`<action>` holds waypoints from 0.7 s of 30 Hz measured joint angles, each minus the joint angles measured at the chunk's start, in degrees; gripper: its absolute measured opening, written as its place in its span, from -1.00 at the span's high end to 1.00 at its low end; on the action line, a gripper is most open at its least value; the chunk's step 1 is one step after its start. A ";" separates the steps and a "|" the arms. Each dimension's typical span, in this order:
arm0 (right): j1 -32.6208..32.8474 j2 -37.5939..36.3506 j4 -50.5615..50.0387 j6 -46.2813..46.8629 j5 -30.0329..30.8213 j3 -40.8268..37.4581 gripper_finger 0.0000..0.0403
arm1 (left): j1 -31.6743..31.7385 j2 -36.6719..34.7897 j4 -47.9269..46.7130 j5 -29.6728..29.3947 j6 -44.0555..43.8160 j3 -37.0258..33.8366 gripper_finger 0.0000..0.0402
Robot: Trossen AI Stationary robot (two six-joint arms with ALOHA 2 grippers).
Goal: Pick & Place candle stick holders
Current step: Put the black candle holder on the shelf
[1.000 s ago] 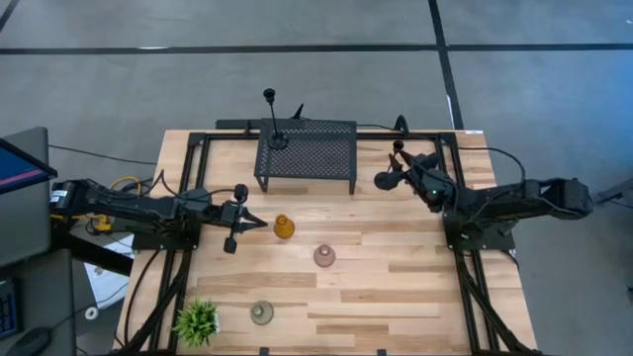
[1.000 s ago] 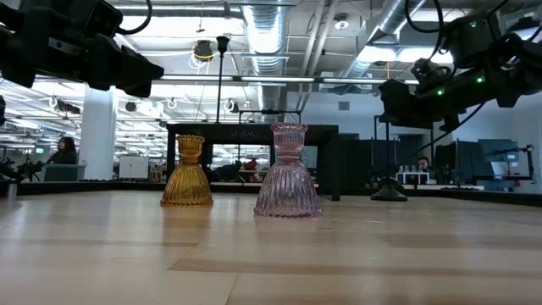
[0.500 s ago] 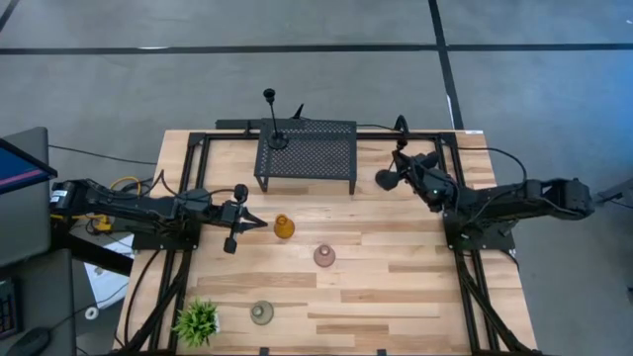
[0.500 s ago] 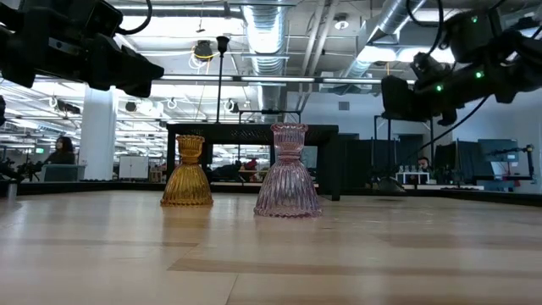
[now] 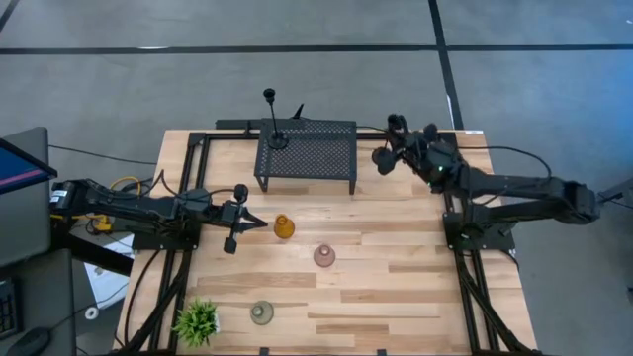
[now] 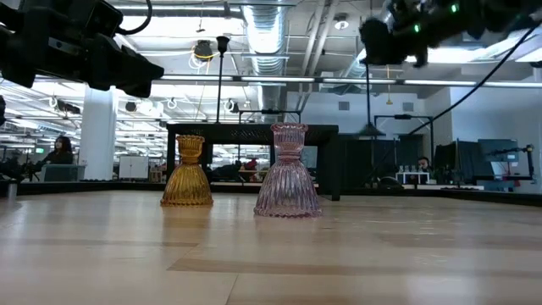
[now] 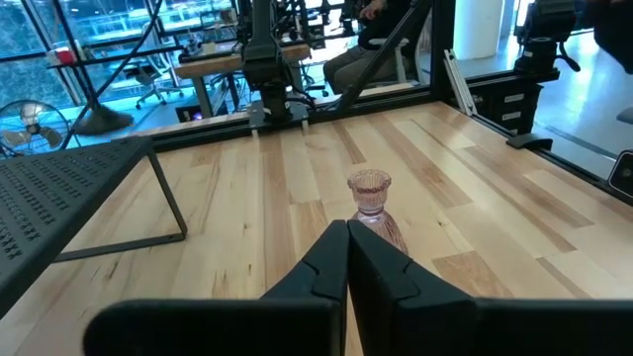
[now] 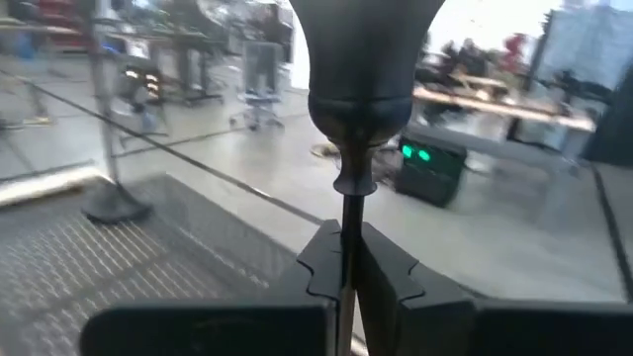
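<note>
Grey concrete floor [image 5: 297, 89] crossed by dark lines surrounds the wooden table [image 5: 396, 277] — beyond it, an open workshop with ceiling ducts [image 6: 262, 25], desks and bright windows.

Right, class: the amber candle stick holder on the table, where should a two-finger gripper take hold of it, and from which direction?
Grip the amber holder at its narrow neck, just under the cup rim. The flared, ribbed skirt below is wide and sloped, so fingers would likely slip there. It stands upright with bare table around it, so coming straight down from above looks safest. The left gripper is nearest, just beside it.
</note>
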 joint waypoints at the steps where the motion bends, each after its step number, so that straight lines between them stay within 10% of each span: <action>1: -0.44 0.26 -0.25 -0.42 -2.14 1.67 0.98 | 0.00 0.00 0.00 0.00 0.00 0.00 0.97; 13: -8.36 11.01 1.97 2.14 -25.43 11.93 0.98 | -0.02 0.00 0.00 0.00 -0.20 0.00 0.97; 21: -9.72 21.04 4.35 2.23 -29.72 17.70 0.98 | 0.00 0.00 0.02 0.00 -0.22 0.00 0.96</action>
